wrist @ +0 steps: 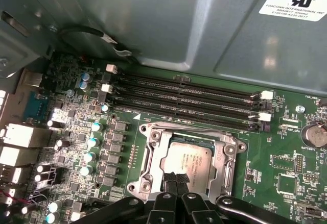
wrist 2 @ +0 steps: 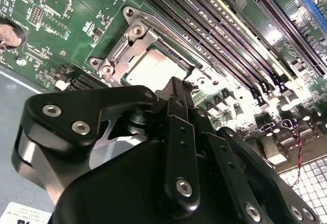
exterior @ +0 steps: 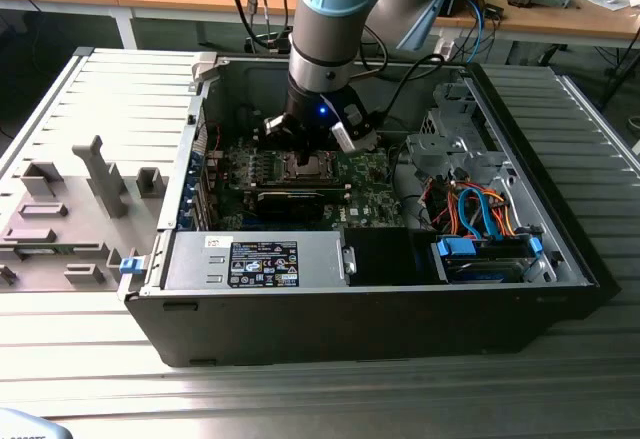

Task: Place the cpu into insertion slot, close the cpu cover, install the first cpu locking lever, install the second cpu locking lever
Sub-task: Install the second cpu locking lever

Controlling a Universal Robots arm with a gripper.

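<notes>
You have the gripper down over the motherboard, its fingertips pressed together, clamped on nothing, just above the cpu cover. The cpu lies flat in the insertion slot, metal top facing up, edges square with the socket frame. It is square, so it has no long axis. The cover lies closed around it, beside the long memory slots.

The cpu lies in the insertion slot on the motherboard, with the cpu cover down around it. The gripper hangs directly above the cpu, memory slots lying beside the socket.
</notes>
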